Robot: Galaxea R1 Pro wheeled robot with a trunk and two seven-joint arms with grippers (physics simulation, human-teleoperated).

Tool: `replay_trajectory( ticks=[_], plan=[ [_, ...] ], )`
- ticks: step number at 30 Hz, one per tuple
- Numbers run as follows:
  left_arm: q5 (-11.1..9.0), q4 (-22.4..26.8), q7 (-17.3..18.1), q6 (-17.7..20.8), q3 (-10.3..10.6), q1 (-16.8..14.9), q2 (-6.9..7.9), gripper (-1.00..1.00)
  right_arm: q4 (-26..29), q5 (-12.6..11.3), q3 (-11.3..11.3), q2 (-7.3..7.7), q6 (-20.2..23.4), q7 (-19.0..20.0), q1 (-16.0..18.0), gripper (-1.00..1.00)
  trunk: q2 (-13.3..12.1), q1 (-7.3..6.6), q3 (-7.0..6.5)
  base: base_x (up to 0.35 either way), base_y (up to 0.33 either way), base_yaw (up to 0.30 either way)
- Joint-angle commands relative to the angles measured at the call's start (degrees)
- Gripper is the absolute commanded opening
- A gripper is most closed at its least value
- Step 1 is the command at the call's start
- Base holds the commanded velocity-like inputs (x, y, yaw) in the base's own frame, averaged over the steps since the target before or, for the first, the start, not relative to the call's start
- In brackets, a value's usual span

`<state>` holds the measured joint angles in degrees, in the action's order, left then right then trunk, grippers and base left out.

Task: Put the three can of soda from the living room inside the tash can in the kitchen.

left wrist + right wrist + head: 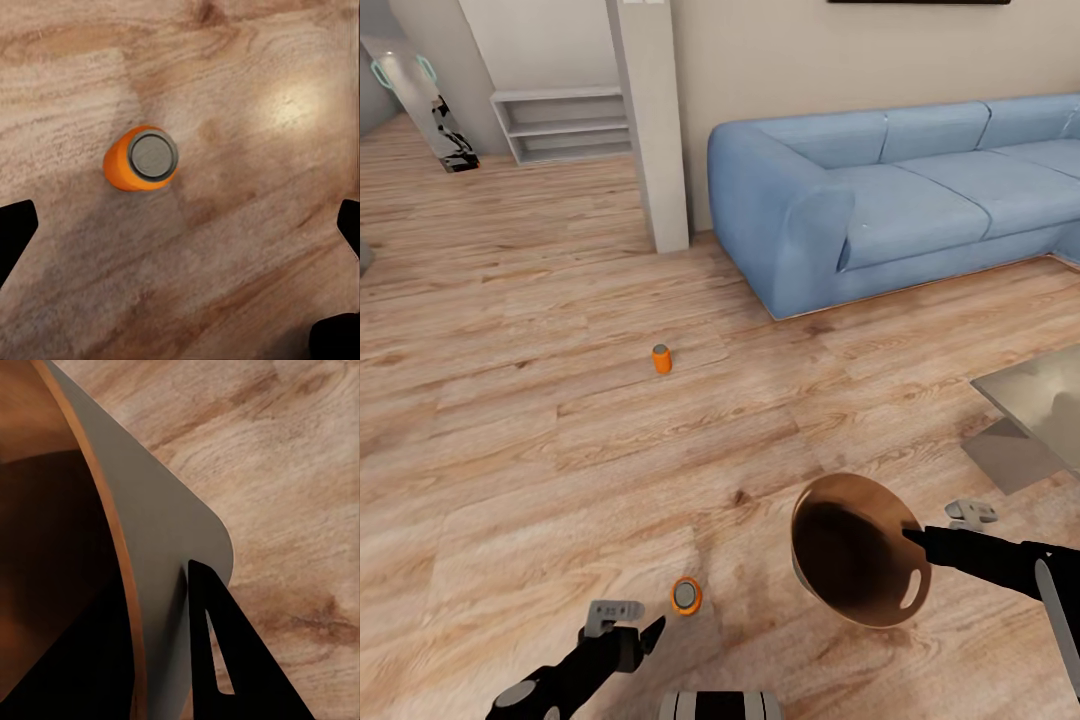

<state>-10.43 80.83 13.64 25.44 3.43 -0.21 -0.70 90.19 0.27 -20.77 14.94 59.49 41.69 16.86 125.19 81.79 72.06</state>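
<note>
Here, right gripper (913, 536) clamped on bin (857, 550) rim, held above floor (510, 420): grey outside, glossy brown inside, tilted. Left gripper (644, 625) spread wide over orange can (686, 596), silver top, upright, untouched. Second orange can (662, 359) farther off, near sofa (880, 190). Table (1040, 400) cut off.

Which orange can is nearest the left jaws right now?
The orange can just ahead of the left gripper, standing upright on the floor. The other orange can stands much farther off, toward the sofa.
</note>
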Motion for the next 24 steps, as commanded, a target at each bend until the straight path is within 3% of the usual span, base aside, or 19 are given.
replay_trajectory(
  ticks=[1,6,15,24],
  plan=[
    [0.06,0.21,0.15,-0.01,0.0,-0.01,0.0,1.0,0.03,-1.5,0.03,0.0,0.51,0.23,0.01,-1.0,0.0,0.0,0.0,0.0,0.0,0.0],
    [0.21,1.96,1.43,-0.04,-0.04,0.03,-0.07,1.0,0.01,-1.5,0.03,0.0,0.51,0.23,0.01,-1.0,0.0,0.0,0.0,0.0,0.0,0.0],
    [0.23,2.93,6.96,-0.21,-0.06,0.01,-0.01,1.0,0.02,-1.5,-0.02,0.0,0.51,0.23,0.01,-1.0,0.0,0.0,0.0,0.0,0.0,0.0],
    [0.24,3.01,7.61,-0.21,-0.09,0.03,0.0,1.0,-0.01,-1.5,-0.06,0.0,0.51,0.31,0.01,-1.0,0.0,0.0,0.0,0.0,0.0,0.0]
  ],
)
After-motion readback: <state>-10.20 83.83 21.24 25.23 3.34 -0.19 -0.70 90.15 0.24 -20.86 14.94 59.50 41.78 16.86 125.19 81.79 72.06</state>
